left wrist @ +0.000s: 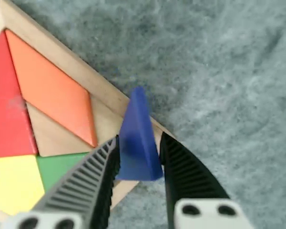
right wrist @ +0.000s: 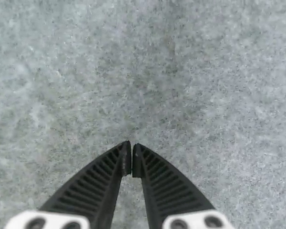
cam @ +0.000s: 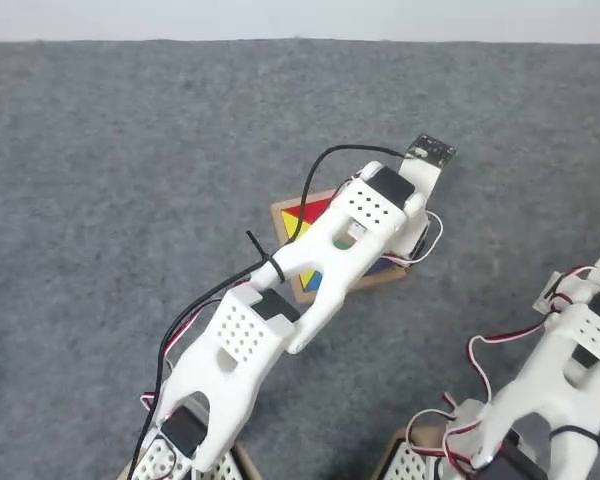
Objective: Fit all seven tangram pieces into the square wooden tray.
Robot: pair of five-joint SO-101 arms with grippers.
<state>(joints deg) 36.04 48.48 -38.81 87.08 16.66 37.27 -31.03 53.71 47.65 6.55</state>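
The square wooden tray [cam: 284, 211] lies mid-table, mostly covered by the left arm. In the left wrist view its rim [left wrist: 101, 87] frames a red piece [left wrist: 7, 114], an orange parallelogram [left wrist: 52, 86], a yellow piece [left wrist: 12, 183] and a green piece [left wrist: 57, 167], with a bare triangular gap [left wrist: 57, 136] between orange and green. My left gripper [left wrist: 138, 148] is shut on a blue triangle [left wrist: 137, 138], held on edge above the tray's rim. My right gripper [right wrist: 132, 160] is shut on nothing, over bare carpet at the front right [cam: 580, 340].
Grey carpet [cam: 120, 180] covers the whole table. The left arm [cam: 280, 300] stretches diagonally from the front edge to the tray. Both arm bases sit at the front edge.
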